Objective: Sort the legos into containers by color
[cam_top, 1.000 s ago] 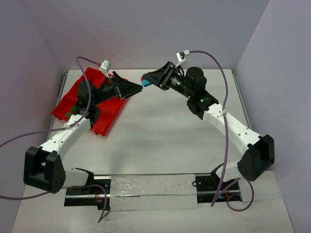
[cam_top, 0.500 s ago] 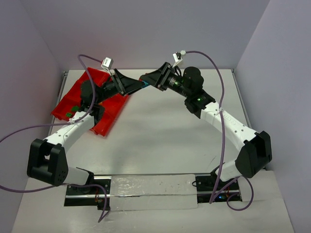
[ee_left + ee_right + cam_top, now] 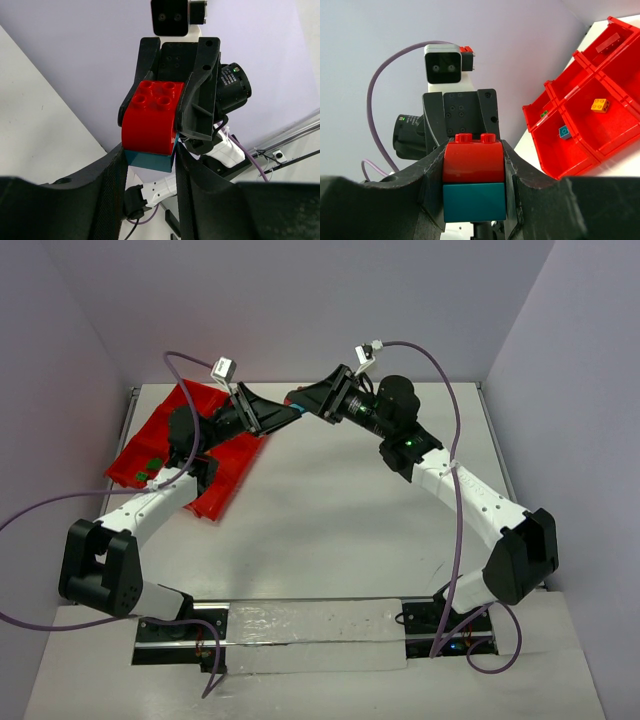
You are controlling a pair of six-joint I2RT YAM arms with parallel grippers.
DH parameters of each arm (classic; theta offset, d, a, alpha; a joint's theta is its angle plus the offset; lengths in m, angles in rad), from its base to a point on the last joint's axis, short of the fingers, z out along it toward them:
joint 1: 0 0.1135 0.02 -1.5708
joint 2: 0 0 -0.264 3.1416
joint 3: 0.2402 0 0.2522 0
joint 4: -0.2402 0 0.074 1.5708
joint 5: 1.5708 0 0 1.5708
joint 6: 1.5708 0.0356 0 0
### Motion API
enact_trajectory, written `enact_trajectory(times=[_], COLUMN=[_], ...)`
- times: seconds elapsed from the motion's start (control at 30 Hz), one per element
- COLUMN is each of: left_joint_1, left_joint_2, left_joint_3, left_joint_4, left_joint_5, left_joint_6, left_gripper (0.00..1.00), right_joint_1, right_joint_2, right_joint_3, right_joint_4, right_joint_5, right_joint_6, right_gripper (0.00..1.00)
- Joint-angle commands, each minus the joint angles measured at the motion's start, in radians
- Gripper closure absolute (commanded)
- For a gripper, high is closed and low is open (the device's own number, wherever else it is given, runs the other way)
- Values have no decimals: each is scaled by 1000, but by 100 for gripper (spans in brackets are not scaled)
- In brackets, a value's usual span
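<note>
A red lego (image 3: 152,117) stacked on a cyan lego (image 3: 149,160) hangs in the air over the back of the table, between both grippers. My right gripper (image 3: 474,150) is shut on this pair, its fingers (image 3: 200,95) clamping the red brick's sides. My left gripper (image 3: 150,150) comes from the opposite side, and its fingertips are closed on the cyan brick. In the top view the two grippers meet tip to tip at the pair (image 3: 294,405). The red tray (image 3: 150,450) of containers lies at the back left, partly under the left arm.
In the right wrist view the tray's compartments (image 3: 580,150) hold a yellow lego (image 3: 600,105), a cyan lego (image 3: 564,132), a green lego (image 3: 544,114) and a dark red piece (image 3: 609,44). Purple cables (image 3: 455,400) loop off both arms. Walls close the back and sides.
My left gripper has moved right to the right gripper and closed on the cyan brick. The right gripper has shifted slightly left, still holding the pair.
</note>
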Motion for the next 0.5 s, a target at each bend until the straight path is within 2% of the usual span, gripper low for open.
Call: enact_trajectory(times=[0.0, 0.13, 0.2, 0.37, 0.47], left_joint_1=[-10, -10, -10, -9, -9], left_joint_2=[-11, -31, -44, -94, -123], left_joint_3=[35, 14, 2, -18, -25], left_joint_4=[62, 60, 44, -45, -116], left_joint_5=[14, 30, 39, 60, 65], left_joint_6=[12, 9, 16, 61, 98], left_gripper=[97, 100, 100, 100, 100], right_joint_1=[6, -3, -8, -18, -25], right_joint_2=[-3, -14, -17, -32, -48], right_joint_3=[33, 30, 35, 45, 44], right_joint_4=[40, 25, 8, -36, -43], right_joint_5=[-1, -1, -2, -25, -71], right_joint_6=[-10, -15, -24, -56, -75], right_gripper=[93, 60, 52, 44, 51])
